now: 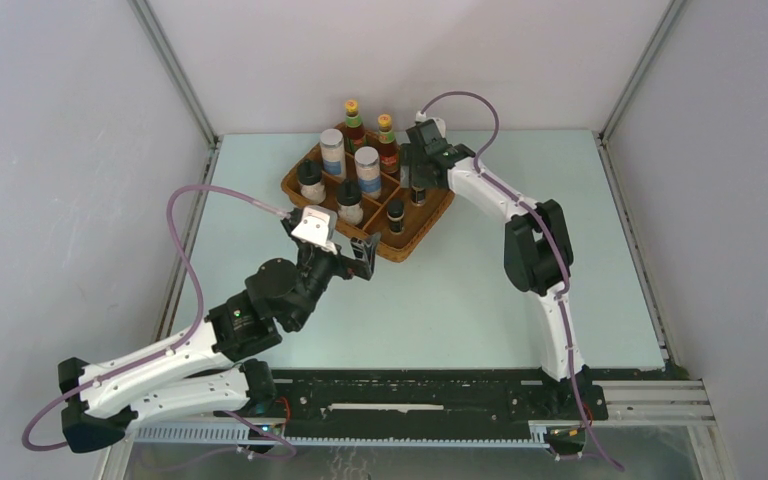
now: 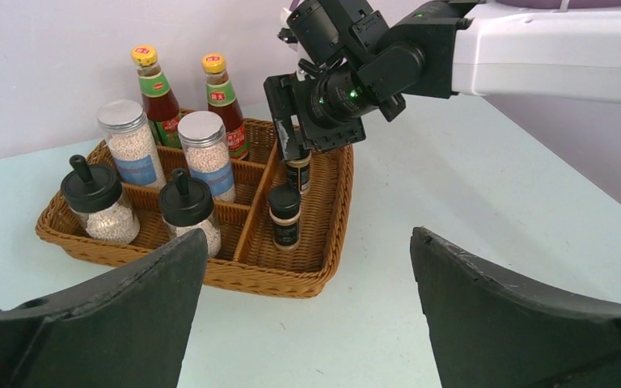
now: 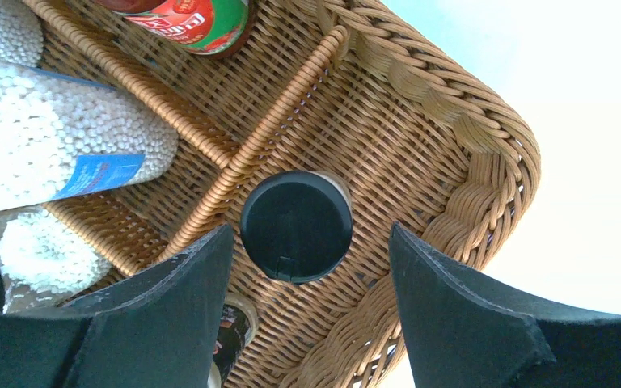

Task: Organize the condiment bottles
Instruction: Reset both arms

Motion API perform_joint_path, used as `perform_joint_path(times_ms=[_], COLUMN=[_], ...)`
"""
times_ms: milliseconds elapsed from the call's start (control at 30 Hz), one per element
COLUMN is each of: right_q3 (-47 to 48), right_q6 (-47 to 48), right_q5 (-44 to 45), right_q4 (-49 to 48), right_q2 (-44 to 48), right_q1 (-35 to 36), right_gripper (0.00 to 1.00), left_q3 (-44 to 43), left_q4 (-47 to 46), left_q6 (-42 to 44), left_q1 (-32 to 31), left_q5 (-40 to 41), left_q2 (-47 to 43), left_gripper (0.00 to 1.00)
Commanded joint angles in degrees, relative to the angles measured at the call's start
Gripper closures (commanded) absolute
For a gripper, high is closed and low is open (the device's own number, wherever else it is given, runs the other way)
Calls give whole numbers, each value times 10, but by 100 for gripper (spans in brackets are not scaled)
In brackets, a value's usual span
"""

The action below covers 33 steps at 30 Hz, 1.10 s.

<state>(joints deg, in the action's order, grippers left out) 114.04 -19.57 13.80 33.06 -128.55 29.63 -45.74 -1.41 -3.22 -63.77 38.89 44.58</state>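
Note:
All the condiment bottles stand in the wicker tray (image 1: 415, 238). At the back are two red-brown sauce bottles (image 1: 353, 122), then two silver-lidded jars (image 1: 367, 170), and two black-capped shakers (image 1: 349, 200) at the front left. One dark vial (image 2: 285, 217) stands in the right compartment. My right gripper (image 3: 310, 242) hangs open over the other vial's black cap (image 3: 295, 225), with a gap on each side. My left gripper (image 2: 307, 323) is open with nothing in it, high over the table by the tray's near edge.
The tray's woven rim (image 3: 485, 162) curves close to my right finger. A jar (image 3: 57, 153) and a sauce bottle (image 3: 182, 20) stand just across the dividers. The right arm (image 2: 534, 48) reaches in over the tray's right side.

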Motion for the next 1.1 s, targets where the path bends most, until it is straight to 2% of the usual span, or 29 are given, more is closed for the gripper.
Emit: perform_joint_path(times_ms=[0,233,333,433,633,767,933,1067], right_q3=[14,34,13,-73,-200,-283,-345,-367], right_q6=[22,55,77,104,125,136,136,145], right_q5=[-13,-40,-56,-67,-97,-123,-132,-132], right_q4=[-20,-22,-29,-82,-143,-174,-192,-199], right_q2=[53,97,140,215,345,413,447,448], right_q1=[1,-2,-4,-8,-52,-92,-142,-163], right_gripper=[21,20,20,19,16,11,8,5], left_q3=[-9,-48,-76,-106,-167,-160,-132,-120], left_q4=[-13,-39,-36,-37,-30,-52,-101,-126], left_q6=[2,78,89,97,120,97,37,36], left_q1=[1,11,51,113,282,387,517,578], left_q5=[31,99,95,65,-45,-147,-282,-346], left_q2=[8,28,41,57,142,197,263,307], left_gripper=[0,0,0,0,0,0,0,0])
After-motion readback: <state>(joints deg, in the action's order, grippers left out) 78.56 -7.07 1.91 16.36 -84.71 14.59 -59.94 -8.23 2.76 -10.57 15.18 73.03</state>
